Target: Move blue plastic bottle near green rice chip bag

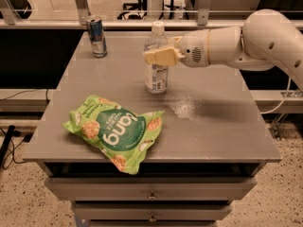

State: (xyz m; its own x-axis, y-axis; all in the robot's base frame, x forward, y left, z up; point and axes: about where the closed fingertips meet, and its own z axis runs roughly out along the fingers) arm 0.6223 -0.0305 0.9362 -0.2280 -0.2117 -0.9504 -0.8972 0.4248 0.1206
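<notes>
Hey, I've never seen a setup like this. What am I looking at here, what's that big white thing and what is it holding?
That white thing is a robot arm reaching in from the right. The pictures are all taken from in front of the grey table, looking down on it. At the arm's tip is the gripper: its two yellowish fingers are closed around the upper part of a blue plastic bottle, which stands upright. Nearer the front lies a green rice chip bag, apart from the bottle. A blue-silver can stands at the far left corner.
</notes>
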